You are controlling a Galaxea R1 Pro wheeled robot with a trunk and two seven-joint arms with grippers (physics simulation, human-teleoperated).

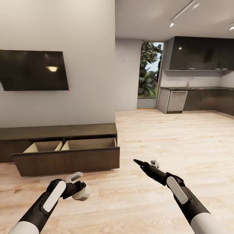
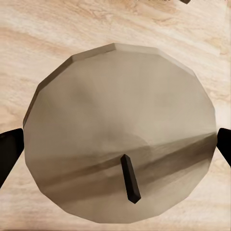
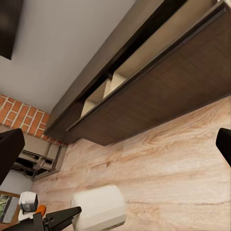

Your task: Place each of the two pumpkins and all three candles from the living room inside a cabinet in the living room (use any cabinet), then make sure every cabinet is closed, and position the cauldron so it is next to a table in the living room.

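Candle held in front of the open cabinet

The left gripper [image 1: 78, 188] is closed around a beige candle [image 1: 81, 192], its fingertips [image 2: 9, 149] against opposite sides, above the wood floor [image 1: 156, 136] just in front of the cabinet [image 1: 58, 143]. The cabinet's drawer [image 1: 70, 154] is pulled out. The right gripper [image 1: 138, 162] hangs empty beside the cabinet, jaws spread wide.

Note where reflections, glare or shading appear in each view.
Head view: a lamp glares off the dark wall screen, and highlights dot the glossy kitchen cupboards. Left wrist view: soft brown shading streaks the candle. Right wrist view: the cabinet front looks evenly lit.
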